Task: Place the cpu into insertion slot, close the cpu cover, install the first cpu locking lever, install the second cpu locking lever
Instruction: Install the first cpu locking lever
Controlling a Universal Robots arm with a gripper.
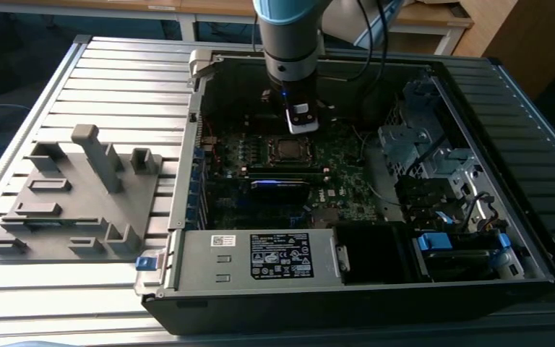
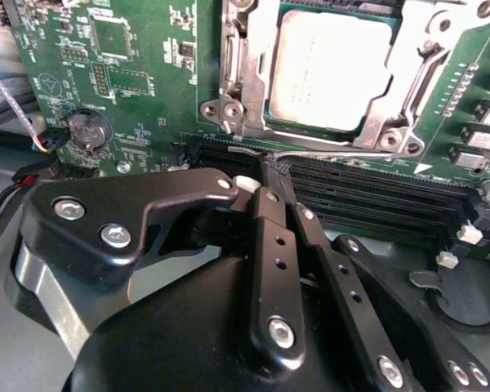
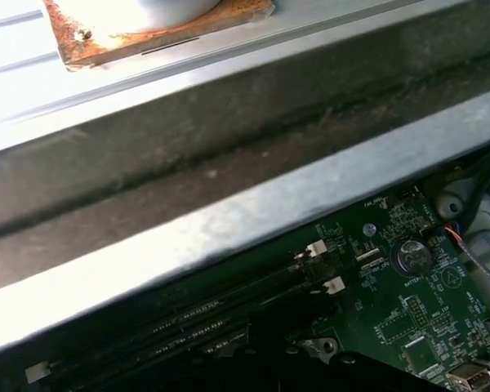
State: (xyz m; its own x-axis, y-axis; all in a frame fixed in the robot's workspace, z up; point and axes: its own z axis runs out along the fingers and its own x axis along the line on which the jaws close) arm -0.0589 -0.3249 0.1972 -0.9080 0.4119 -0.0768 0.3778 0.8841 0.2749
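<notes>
Small flat silver-grey square cpu is sitting socketed, likely light, stiff, fragile, best held by its edges; black claw is hanging closed, empty.

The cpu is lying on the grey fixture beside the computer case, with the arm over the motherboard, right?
Not quite. In the second wrist view the cpu sits on the motherboard, framed by the cpu cover. The arm is over the motherboard, as you say.
</notes>
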